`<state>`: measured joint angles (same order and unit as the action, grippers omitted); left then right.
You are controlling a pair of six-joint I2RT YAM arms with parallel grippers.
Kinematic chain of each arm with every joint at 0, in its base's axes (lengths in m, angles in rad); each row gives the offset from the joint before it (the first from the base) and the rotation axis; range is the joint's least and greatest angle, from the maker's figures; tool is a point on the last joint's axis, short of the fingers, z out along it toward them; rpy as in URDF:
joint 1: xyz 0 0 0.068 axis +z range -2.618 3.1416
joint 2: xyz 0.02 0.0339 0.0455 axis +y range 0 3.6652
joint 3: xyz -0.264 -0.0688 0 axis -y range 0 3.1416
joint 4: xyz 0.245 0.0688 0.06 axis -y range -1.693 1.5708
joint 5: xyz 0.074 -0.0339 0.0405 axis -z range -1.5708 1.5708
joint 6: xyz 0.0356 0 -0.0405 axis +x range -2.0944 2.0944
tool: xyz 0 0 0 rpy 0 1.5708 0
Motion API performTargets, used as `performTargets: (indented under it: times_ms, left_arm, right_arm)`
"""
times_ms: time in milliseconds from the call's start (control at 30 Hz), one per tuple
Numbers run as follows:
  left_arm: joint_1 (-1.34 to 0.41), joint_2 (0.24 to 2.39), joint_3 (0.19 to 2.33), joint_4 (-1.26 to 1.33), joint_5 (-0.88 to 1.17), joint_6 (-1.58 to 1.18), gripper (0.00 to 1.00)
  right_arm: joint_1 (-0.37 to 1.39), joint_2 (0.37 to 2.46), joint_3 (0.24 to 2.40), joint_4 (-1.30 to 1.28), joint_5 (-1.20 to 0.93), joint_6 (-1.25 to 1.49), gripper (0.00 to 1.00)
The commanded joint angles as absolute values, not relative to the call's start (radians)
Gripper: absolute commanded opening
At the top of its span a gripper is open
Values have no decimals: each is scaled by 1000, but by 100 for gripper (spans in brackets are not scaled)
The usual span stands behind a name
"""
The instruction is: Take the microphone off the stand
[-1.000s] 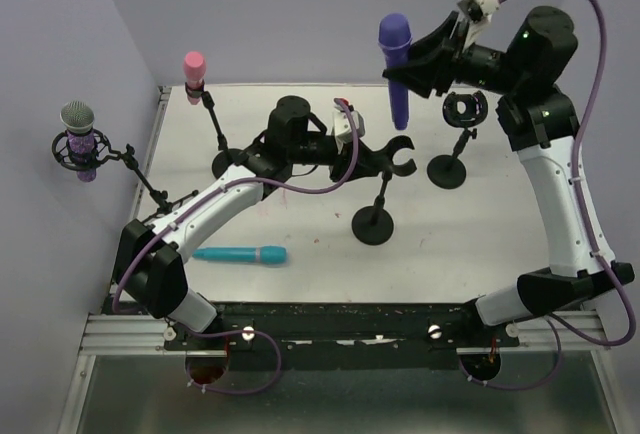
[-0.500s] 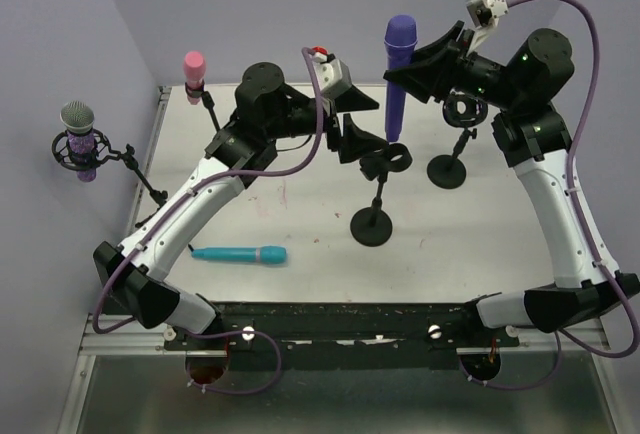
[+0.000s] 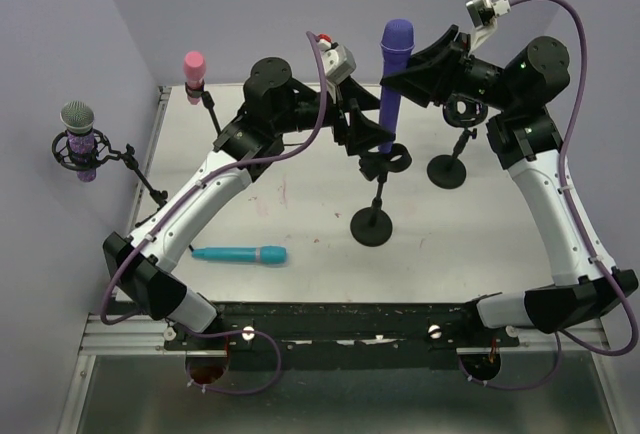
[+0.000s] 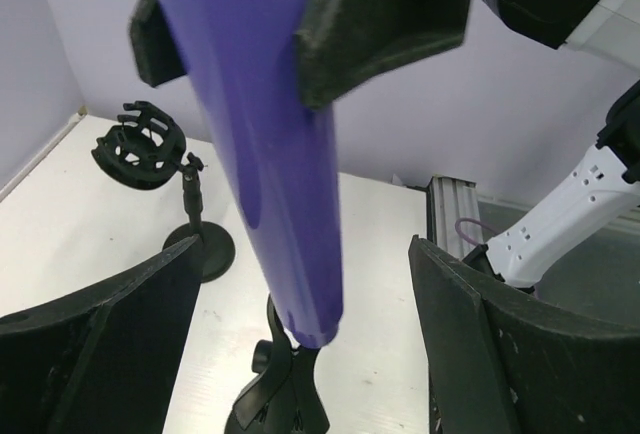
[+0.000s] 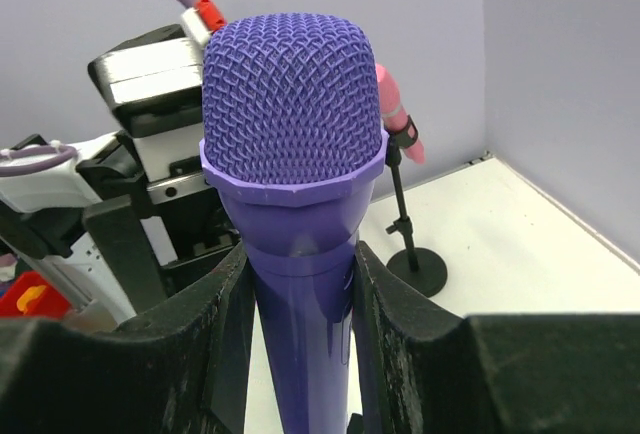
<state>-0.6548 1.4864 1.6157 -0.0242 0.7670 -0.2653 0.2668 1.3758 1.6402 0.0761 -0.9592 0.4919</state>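
My right gripper (image 3: 408, 72) is shut on the purple microphone (image 3: 392, 69), which it holds upright by the neck just under the mesh head (image 5: 293, 84), one finger (image 5: 400, 344) on each side. The microphone's lower end (image 4: 310, 324) hangs right over the clip (image 3: 386, 161) of the middle stand (image 3: 372, 225); I cannot tell whether they touch. My left gripper (image 3: 362, 134) is open just above that clip. Its two fingers (image 4: 470, 344) stand wide on either side of the microphone's shaft (image 4: 270, 154) without touching it.
An empty shock-mount stand (image 3: 455, 134) is right of the middle stand. A pink microphone (image 3: 194, 68) on a stand is at the back left. A grey-headed microphone (image 3: 78, 134) sits in a mount at the far left. A teal microphone (image 3: 240, 254) lies on the table at the front left.
The left gripper has opened and risen straight up above the stand's clip. The right gripper has carried the purple microphone slightly left, so its lower end is over the clip.
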Motion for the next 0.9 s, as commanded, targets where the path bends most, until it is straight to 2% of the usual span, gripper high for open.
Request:
performTargets:
  times_ms: [0, 167, 333, 533, 600, 667, 700, 767, 867]
  left_arm:
    - [-658, 1512, 1654, -6, 738, -299, 89]
    - [-670, 1535, 1693, -6, 765, -299, 85]
    - [-693, 1552, 1715, 29, 798, -296, 75]
    - [-712, 1569, 1718, 32, 822, -295, 47]
    - [-710, 1572, 1715, 32, 821, -281, 33]
    - [-709, 1566, 1712, 18, 821, -255, 8]
    - [-707, 1560, 1706, 12, 818, -247, 0]
    - [-695, 1543, 1692, 3, 815, -239, 0]
    - [-641, 1499, 1684, -76, 816, -195, 0]
  right_arm:
    - [268, 1347, 1615, 124, -1002, 535, 1]
    - [268, 1345, 1608, 121, -999, 541, 1]
    - [270, 1348, 1579, 140, -1005, 551, 1]
    - [284, 1345, 1552, 143, -1017, 542, 1]
    - [284, 1339, 1546, 134, -1005, 537, 1]
    - [282, 1328, 1540, 115, -991, 520, 10]
    - [284, 1325, 1540, 103, -992, 508, 24]
    - [284, 1316, 1549, 66, -999, 462, 60]
    - [284, 1299, 1583, -50, -1066, 343, 81]
